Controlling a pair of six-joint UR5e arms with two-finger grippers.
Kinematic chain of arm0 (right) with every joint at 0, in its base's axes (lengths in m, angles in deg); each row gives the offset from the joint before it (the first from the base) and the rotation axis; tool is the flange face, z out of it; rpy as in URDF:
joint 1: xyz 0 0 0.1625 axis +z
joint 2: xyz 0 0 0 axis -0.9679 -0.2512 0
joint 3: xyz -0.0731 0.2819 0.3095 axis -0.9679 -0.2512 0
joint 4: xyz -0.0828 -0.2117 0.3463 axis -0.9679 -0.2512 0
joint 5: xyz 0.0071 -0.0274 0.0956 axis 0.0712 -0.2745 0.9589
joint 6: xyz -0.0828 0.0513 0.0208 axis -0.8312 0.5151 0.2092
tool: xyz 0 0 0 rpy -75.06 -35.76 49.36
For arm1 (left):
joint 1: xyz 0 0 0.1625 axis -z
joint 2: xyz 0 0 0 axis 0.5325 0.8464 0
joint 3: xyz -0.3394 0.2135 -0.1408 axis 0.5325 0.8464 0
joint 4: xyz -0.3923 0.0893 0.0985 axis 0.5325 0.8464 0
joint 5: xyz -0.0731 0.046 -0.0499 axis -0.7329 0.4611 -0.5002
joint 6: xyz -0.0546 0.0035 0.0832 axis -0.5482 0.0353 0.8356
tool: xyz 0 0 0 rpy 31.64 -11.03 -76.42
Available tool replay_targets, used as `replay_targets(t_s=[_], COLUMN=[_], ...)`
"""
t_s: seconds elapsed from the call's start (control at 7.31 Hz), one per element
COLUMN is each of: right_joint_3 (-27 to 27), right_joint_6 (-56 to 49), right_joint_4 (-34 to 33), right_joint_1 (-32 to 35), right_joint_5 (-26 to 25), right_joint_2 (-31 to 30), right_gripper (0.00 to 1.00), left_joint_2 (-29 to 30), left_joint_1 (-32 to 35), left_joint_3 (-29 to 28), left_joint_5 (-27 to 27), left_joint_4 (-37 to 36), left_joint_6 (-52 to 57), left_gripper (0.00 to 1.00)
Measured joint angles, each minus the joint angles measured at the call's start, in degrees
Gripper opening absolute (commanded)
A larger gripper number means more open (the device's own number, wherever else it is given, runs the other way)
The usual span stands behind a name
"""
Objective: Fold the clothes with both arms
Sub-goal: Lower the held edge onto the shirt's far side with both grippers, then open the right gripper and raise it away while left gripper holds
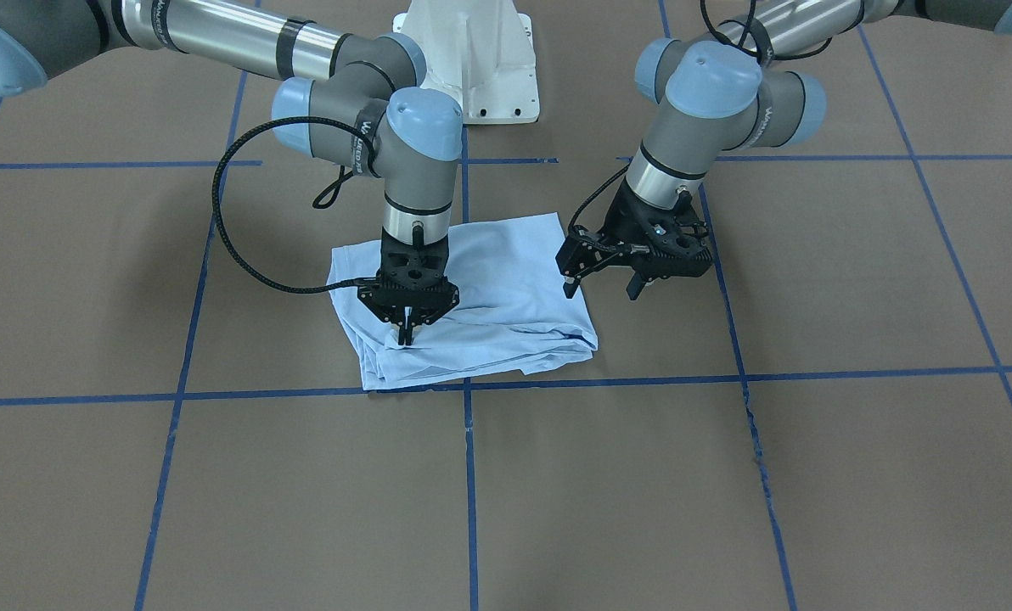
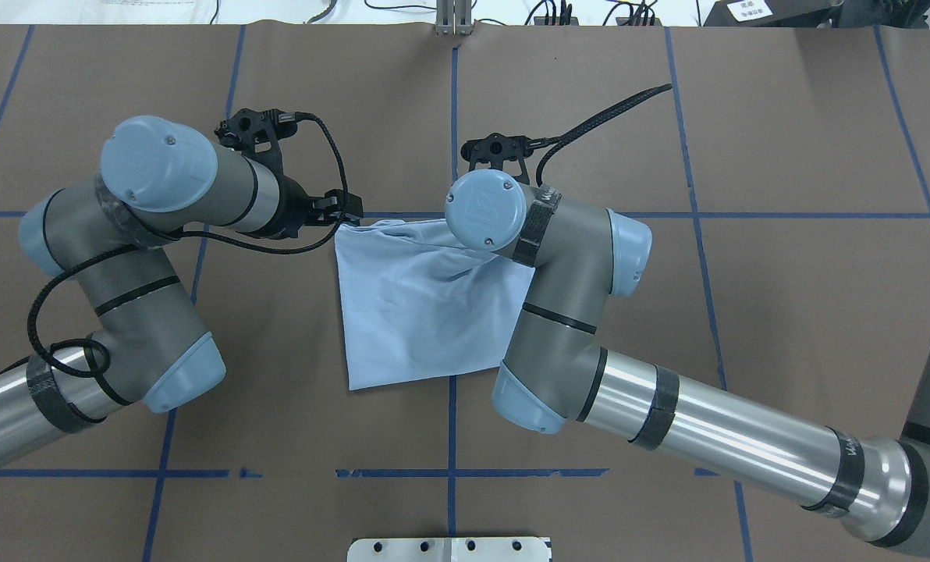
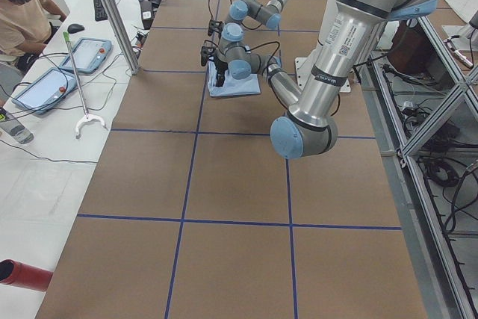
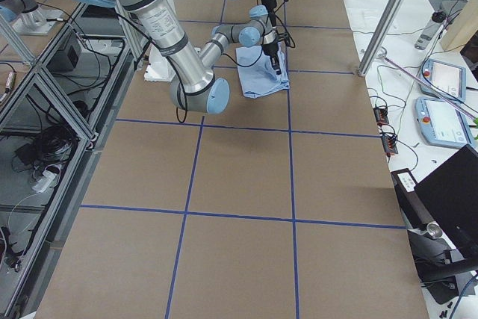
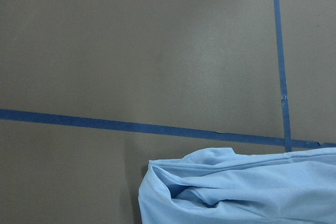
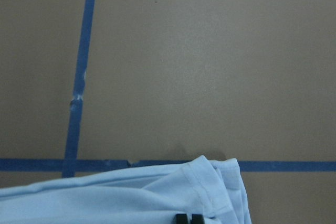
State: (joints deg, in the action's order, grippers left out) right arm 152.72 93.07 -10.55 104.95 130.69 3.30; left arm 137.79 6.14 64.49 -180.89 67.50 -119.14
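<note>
The light blue T-shirt [image 1: 506, 288] lies folded into a rough rectangle on the brown table; its print and label are hidden. It also shows in the overhead view [image 2: 418, 312]. My right gripper [image 1: 406, 333] points down at a tilt with its fingers pinched together in the shirt's fabric near one end; its fingertips [image 6: 181, 218] show at the fabric's hem in the right wrist view. My left gripper [image 1: 601, 288] is open and empty, tilted, just off the shirt's other end. The left wrist view shows only the shirt's bunched corner [image 5: 236, 187].
Blue tape lines [image 1: 469, 475] grid the table. The white pedestal base [image 1: 472, 59] stands behind the shirt. An operator [image 3: 22, 13] sits at a side bench with tablets [image 3: 89, 54] beyond the table's far edge.
</note>
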Motion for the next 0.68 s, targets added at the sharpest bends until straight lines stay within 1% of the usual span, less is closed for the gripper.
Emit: replay_targets(t_s=[0.14,0.27,0.41,0.68], right_joint_3=[-3.41,-6.42,-8.12,-8.96], right_joint_6=[-0.37,-1.47,-2.91,-5.52], right_joint_4=[2.61,5.68,7.67,8.86], right_joint_1=[0.69,1.45,2.12,3.65], right_joint_5=[-1.26,-1.92,-2.16,-1.21], right_joint_2=[0.82,1.29,1.47,2.52], right_gripper=[0.00,0.28,0.99,1.00], left_joint_2=[-0.02,-0.04,-0.05,-0.06], left_joint_1=[0.00,0.00,0.00,-0.09], left_joint_3=[-0.01,-0.02,-0.03,-0.30], left_joint_5=[0.00,0.00,0.00,0.00], left_joint_4=[0.00,0.00,0.00,0.00], left_joint_6=[-0.03,-0.07,-0.09,-0.10], left_gripper=[1.00,1.00,1.00,1.00])
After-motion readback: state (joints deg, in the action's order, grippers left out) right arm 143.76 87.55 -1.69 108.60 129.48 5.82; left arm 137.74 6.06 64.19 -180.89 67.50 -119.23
